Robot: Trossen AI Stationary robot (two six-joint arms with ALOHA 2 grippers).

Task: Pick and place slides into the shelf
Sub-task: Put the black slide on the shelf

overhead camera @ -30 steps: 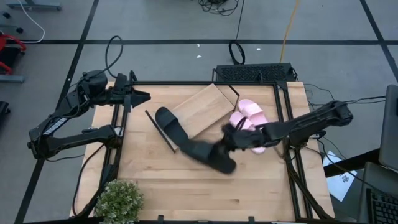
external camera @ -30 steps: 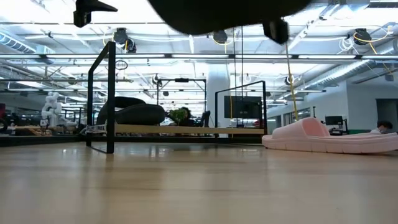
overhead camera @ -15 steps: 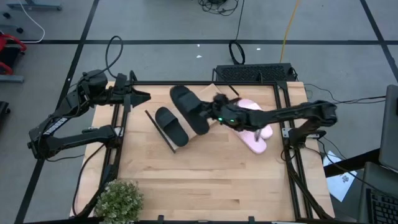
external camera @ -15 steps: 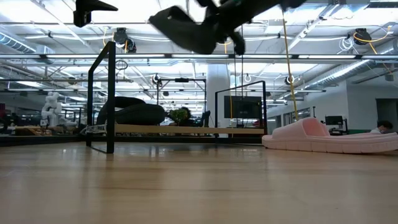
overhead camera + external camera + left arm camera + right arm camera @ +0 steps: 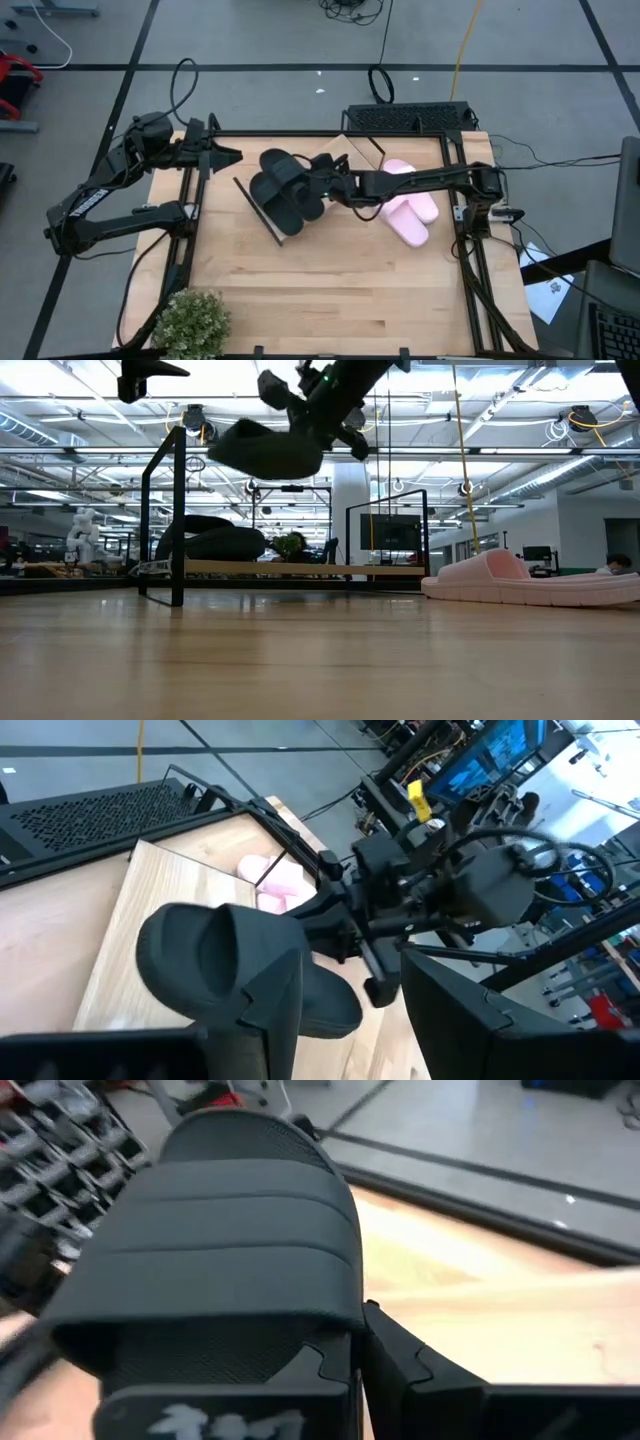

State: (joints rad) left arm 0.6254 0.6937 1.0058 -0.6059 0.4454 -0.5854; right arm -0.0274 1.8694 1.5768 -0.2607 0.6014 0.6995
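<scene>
My right gripper [image 5: 333, 185] reaches across from the table's right and is shut on a black slide [image 5: 290, 172], held in the air over the shelf [image 5: 335, 160], a slanted wooden board in a black wire frame. The low view shows this slide [image 5: 265, 450] well above the board [image 5: 300, 568]. The second black slide [image 5: 270, 200] lies sole down on the shelf's lower left part. The two pink slides [image 5: 405, 205] lie on the table just right of the shelf. My left gripper [image 5: 232, 155] waits open at the far left, above the table. My right gripper pinches the black slide's sole edge [image 5: 330, 1345] behind the wide strap [image 5: 220, 1210], toward the heel end, between its two fingers [image 5: 405, 1365]. It comes at the slide roughly level from the table's right. The slide is lifted clear, strap up, toe end pointing away from the gripper.
Black frame posts [image 5: 185, 200] stand along the table's left and right sides [image 5: 465, 230]. A potted plant [image 5: 190, 320] sits at the near left corner. A black vented box [image 5: 405, 118] lies beyond the far edge. Bare wood spreads over the table's near half [image 5: 320, 290].
My right gripper has carried the black slide from over the table's middle toward the far left, stretching out until it hangs over the shelf beside the other black slide. The slide has turned about on the way. The pink slides and the left arm stayed put.
</scene>
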